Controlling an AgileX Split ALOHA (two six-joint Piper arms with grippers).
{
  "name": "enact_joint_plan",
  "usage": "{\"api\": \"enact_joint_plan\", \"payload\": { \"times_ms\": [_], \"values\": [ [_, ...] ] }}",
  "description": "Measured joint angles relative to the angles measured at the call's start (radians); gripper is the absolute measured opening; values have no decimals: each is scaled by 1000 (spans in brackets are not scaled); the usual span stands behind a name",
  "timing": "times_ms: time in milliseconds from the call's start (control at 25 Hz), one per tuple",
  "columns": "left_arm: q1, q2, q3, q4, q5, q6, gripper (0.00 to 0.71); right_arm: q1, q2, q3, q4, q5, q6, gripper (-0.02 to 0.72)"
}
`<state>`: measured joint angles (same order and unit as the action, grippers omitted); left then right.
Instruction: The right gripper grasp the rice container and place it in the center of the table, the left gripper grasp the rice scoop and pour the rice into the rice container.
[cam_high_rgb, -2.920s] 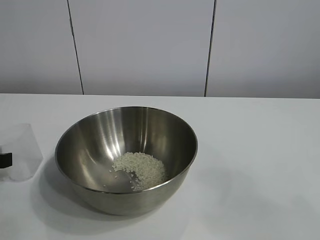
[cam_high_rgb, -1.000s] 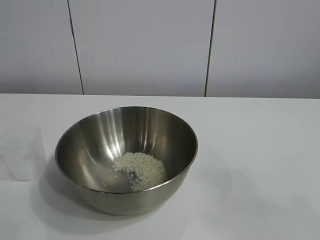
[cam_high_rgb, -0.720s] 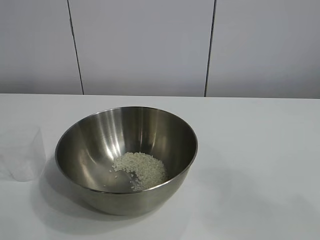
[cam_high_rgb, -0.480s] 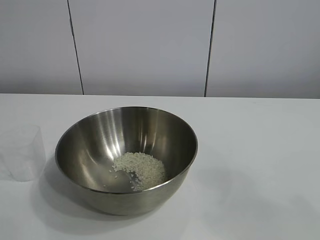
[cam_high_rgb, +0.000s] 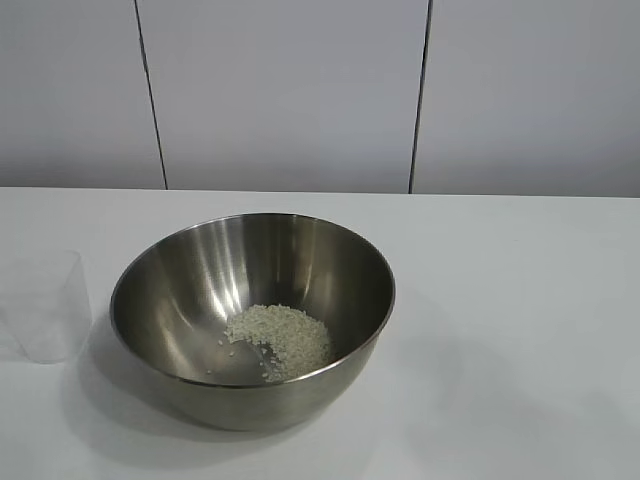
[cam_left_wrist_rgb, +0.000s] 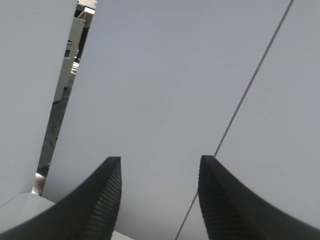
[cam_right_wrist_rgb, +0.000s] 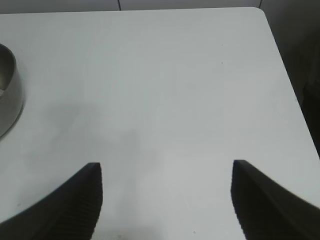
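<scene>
A plain test or lab setting rather than a home. A bare white worktop (cam_high_rgb: 520, 290) stands against blank grey-white wall panels (cam_high_rgb: 285, 95) split by thin dark seams. Through a gap between panels (cam_left_wrist_rgb: 65, 85) in the left wrist view, pale equipment or furniture shows dimly, too unclear to name.

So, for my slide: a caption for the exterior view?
Rice heaped in the steel rice container mid-table, empty rice scoop standing beside it.

Glossy steel rice container (cam_high_rgb: 200, 290), cloudy plastic rice scoop (cam_high_rgb: 45, 318), matt white table (cam_high_rgb: 520, 330)
</scene>
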<state>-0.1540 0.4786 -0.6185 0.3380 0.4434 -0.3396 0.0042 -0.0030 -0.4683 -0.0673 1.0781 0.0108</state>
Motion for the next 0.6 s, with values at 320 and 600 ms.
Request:
{"api": "enact_joint_plan", "payload": {
  "times_ms": [320, 600],
  "values": [
    [-79, -93, -13, -107, 465, 180, 352, 0, 0, 0, 0, -1, 0, 495],
    [-79, -185, -49, -246, 747, 252, 351, 0, 0, 0, 0, 0, 0, 495]
  ]
}}
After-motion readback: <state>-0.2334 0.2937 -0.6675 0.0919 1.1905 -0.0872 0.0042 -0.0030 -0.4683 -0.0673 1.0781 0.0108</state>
